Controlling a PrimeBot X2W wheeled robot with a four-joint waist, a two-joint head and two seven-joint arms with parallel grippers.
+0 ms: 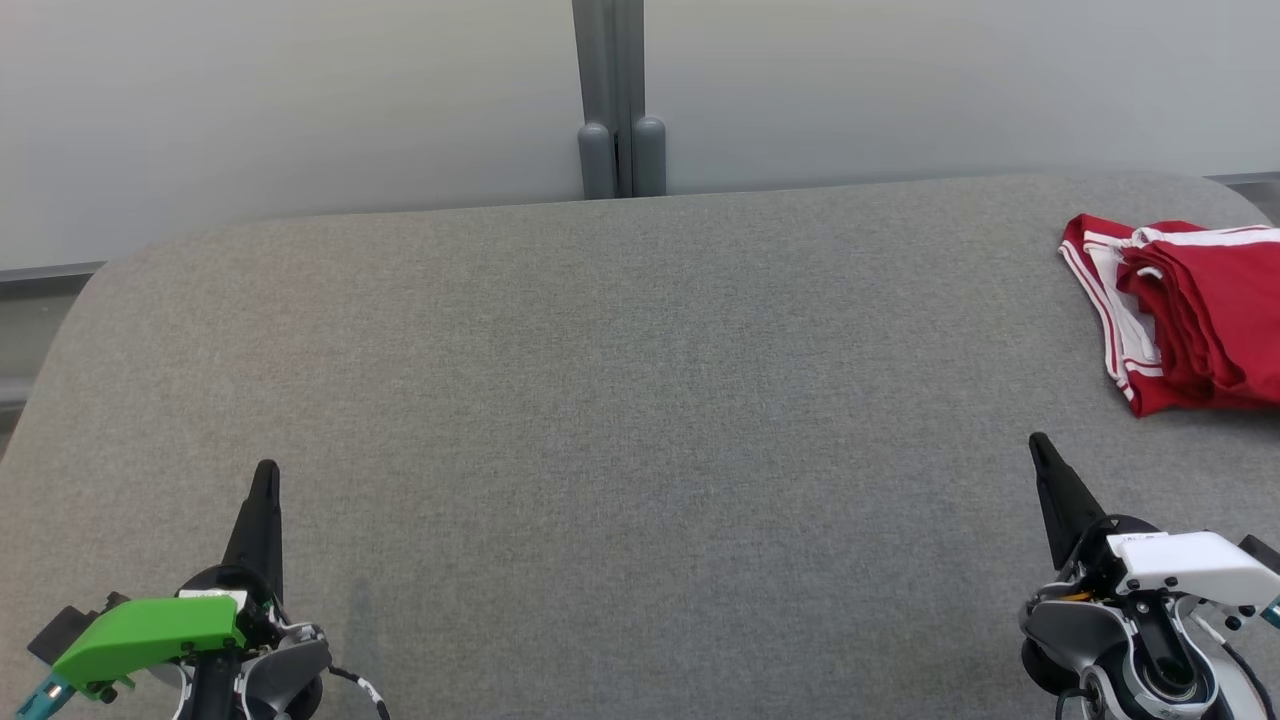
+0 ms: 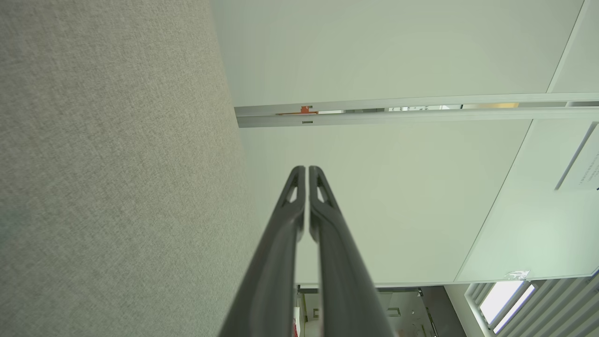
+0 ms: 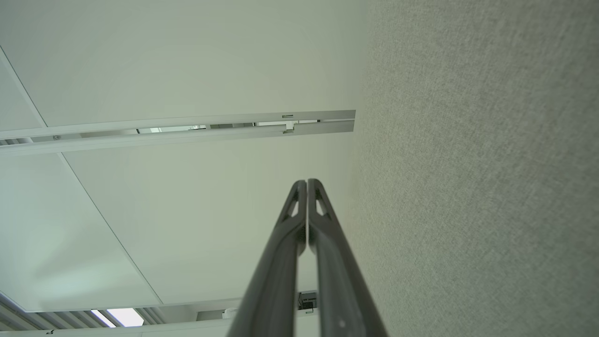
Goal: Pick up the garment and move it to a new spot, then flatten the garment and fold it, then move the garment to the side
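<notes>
The garment (image 1: 1190, 312) is red with white stripes and lies folded in a stack at the far right of the grey table (image 1: 620, 400), partly cut off by the head view's right edge. My left gripper (image 1: 266, 470) rests at the lower left, shut and holding nothing. At the lower right my right gripper (image 1: 1038, 442) is shut too, empty, a short way in front of the garment and apart from it. The left wrist view has the left gripper (image 2: 307, 168) with tips touching. The right gripper (image 3: 306, 181) looks the same in the right wrist view.
The grey felt table has a rounded far-left corner (image 1: 130, 260). Behind it stands a pale partition wall with a grey post (image 1: 620, 100). Both wrist views look along the felt surface toward pale wall panels (image 2: 398, 196).
</notes>
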